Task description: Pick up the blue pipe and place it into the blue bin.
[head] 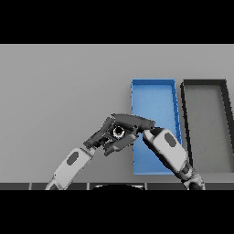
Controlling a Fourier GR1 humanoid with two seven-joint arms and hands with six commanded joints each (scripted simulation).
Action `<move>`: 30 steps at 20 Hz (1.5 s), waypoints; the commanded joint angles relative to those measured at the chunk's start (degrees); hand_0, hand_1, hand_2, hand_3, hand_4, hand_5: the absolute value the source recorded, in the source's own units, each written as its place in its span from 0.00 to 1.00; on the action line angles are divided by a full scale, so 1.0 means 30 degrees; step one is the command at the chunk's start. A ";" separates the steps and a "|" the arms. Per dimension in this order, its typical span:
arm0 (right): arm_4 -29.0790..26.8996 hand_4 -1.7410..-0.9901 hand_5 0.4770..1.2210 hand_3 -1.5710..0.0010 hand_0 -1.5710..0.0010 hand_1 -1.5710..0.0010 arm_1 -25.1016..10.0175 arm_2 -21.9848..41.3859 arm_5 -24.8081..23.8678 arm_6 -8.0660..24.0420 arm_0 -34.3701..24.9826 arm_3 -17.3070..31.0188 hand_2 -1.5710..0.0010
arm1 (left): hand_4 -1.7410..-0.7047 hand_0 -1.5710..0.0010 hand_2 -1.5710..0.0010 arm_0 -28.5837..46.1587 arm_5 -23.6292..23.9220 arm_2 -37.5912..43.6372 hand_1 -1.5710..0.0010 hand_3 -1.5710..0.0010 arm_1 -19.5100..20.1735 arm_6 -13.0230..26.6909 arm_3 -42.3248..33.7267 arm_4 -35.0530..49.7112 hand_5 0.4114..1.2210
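The blue pipe (118, 132) shows only a dark round end, clasped inside the curled right hand (130, 122); left hand (106, 137) touches alongside, fingers unclear; one blue bin (154, 91) and one black bin (204, 82) lie beyond.

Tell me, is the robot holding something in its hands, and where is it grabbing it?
It cannot be told for sure. The right hand and left hand meet beside the blue bin, around a small round thing, perhaps the pipe's end.

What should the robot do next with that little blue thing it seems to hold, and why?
Probably carry the blue pipe rightward over the blue bin. Both the left hand and right hand meet around it beside the bin's left edge, not yet over it.
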 commanded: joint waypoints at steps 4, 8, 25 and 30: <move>0.1326 0.39 0.84 0.07 0.06 0.06 -0.0089 0.0419 0.0509 -0.0973 -0.0297 0.0112 0.06 | 0.01 0.00 0.00 -0.0082 -0.0020 0.0168 0.00 0.03 -0.0161 0.0132 0.0153 -0.0333 1.00; 0.0284 0.35 0.93 0.03 0.02 0.02 -0.0056 0.0149 0.0680 -0.0842 0.0091 -0.0026 0.02 | 0.02 0.00 0.00 -0.0100 -0.0457 0.0268 0.00 0.08 -0.0210 0.0140 0.0150 -0.0247 1.00; 0.0715 0.34 1.00 0.00 0.00 0.00 -0.0099 0.0712 -0.1029 -0.0799 0.0248 -0.0529 0.00 | 0.82 0.97 0.97 0.0256 -0.0972 0.1020 0.97 0.97 -0.0468 0.1172 0.0560 -0.2592 0.28; -0.5406 0.33 1.00 0.00 0.00 0.00 -0.0197 -0.0269 -0.2560 0.2405 -0.0695 -0.0532 0.00 | 0.80 0.99 0.99 0.0833 -0.1071 0.0919 0.99 0.99 -0.0445 0.1856 0.0042 -0.2210 0.16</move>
